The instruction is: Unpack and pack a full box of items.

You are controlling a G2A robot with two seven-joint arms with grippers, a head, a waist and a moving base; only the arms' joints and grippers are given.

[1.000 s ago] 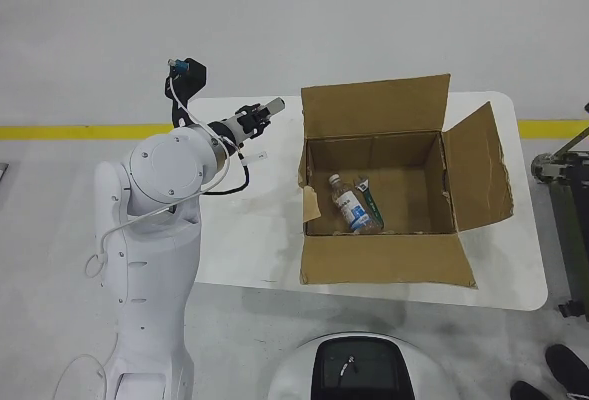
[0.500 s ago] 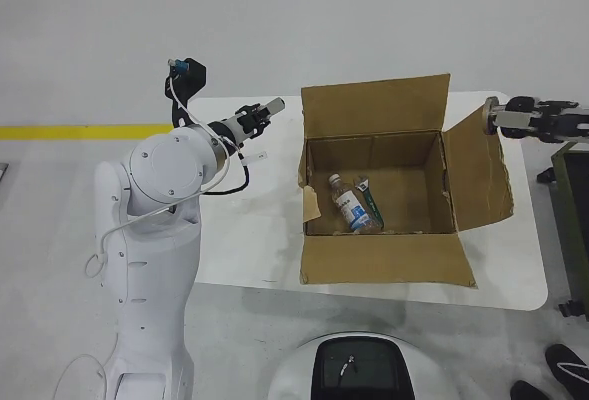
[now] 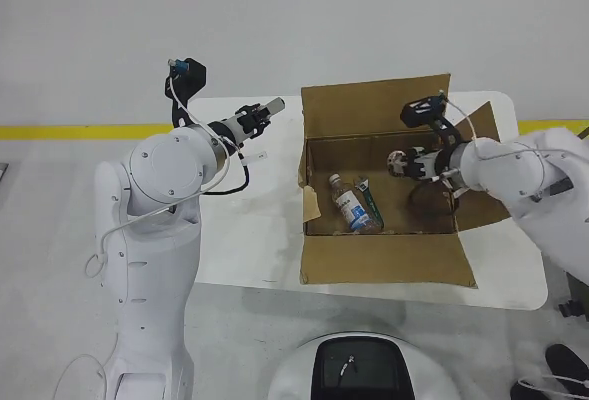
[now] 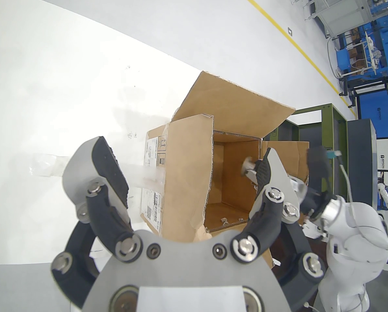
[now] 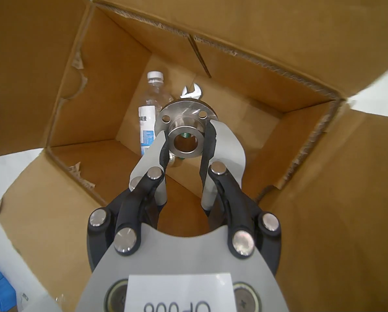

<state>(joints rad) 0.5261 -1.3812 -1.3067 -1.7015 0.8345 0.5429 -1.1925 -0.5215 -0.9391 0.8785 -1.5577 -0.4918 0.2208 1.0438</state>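
The right arm bends in from the right over the open brown cardboard box [image 3: 384, 262] on the white bench [image 3: 244, 230]. Its pincer [image 5: 185, 141] is clamped on a shiny round steel flange with bolt holes [image 5: 183, 119]. On the box floor lie a clear plastic bottle with a white cap [image 5: 149, 105] and a silver spanner [image 5: 191, 90]. The left pincer [image 4: 185, 157], spread wide and empty, hangs left of the box.

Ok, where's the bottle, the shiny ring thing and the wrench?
bottle [image 5: 146, 119], right wrist view, on its label.
metal flange [image 5: 180, 114], right wrist view, on its flat plate.
wrench [image 5: 190, 91], right wrist view, on its open head.
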